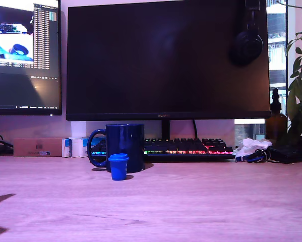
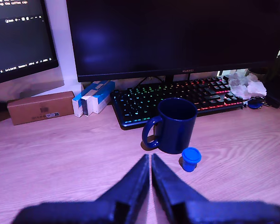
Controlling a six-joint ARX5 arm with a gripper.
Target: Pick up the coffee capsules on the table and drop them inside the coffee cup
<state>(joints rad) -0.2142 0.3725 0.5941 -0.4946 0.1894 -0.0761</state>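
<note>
While the exterior view shows no part of the arm, I note the navy coffee cup standing on the wooden table in front of the lit keyboard, handle toward the exterior view's left. One blue capsule stands upright just in front of the cup, close to its base; I cannot tell whether they touch. I see no cream-white pod in this view.

In the wrist view, the gripper has its two dark fingers pressed together with only a thin slit between, clamping nothing. The cup sits just beyond the fingertips, and the blue capsule stands beside the cup's base, apart from the fingers.
</note>
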